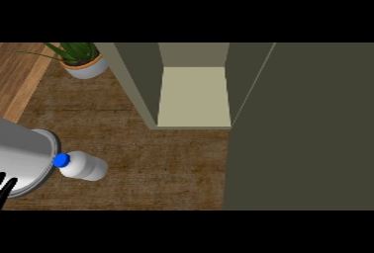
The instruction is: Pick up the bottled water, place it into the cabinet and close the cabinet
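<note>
The bottled water point(86, 166), white with a blue cap point(61, 159), stands on the brown counter at the lower left, its cap pointing up beside a metal pot. The cabinet point(194, 96) stands open at the top centre, its pale shelf bare. Its dark olive door point(300, 128) is swung out and fills the right side of the view. Only the straight black fingers of my left hand point(7, 186) show at the lower left edge, left of the bottle and apart from it. My right hand does not appear.
A large shiny metal pot point(22, 155) sits at the left edge, beside the bottle. A potted green plant point(82, 62) stands at the top left, beside a lighter wooden strip point(15, 79).
</note>
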Robot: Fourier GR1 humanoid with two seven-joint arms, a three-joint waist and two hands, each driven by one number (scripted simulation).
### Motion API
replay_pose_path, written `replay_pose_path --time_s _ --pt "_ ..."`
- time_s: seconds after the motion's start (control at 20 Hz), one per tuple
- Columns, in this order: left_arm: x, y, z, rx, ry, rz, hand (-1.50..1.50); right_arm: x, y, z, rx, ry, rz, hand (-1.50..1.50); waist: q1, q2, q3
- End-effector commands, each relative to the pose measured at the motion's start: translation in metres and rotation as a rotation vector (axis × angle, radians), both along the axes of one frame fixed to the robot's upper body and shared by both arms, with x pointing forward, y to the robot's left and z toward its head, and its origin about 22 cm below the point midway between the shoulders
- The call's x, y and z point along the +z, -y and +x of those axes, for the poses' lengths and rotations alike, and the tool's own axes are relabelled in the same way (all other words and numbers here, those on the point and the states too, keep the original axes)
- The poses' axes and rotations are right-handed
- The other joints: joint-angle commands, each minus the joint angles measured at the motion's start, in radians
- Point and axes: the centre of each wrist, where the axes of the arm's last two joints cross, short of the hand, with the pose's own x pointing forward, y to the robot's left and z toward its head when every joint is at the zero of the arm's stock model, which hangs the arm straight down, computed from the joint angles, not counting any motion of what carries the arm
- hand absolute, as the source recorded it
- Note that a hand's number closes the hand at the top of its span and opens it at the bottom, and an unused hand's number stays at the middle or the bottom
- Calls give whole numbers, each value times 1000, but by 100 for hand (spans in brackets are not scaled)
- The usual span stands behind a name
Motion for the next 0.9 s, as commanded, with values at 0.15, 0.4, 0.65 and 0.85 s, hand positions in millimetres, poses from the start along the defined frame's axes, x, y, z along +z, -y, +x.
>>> replay_pose_path --time_s 0.15,0.4,0.65,0.85 --pt "-14 -24 19 38 -1 46 -150 -6 10 1 1 15 -10 -150 -2 1 0" --pt "-39 -14 48 24 -10 98 -150 1 -4 -10 16 5 -8 -150 -5 1 0" --pt "-65 -28 57 23 -53 111 -150 -8 6 -20 31 3 4 -150 -7 1 0" --pt "-85 -44 62 11 -63 90 -150 7 2 -18 25 11 -19 -150 -6 1 0"
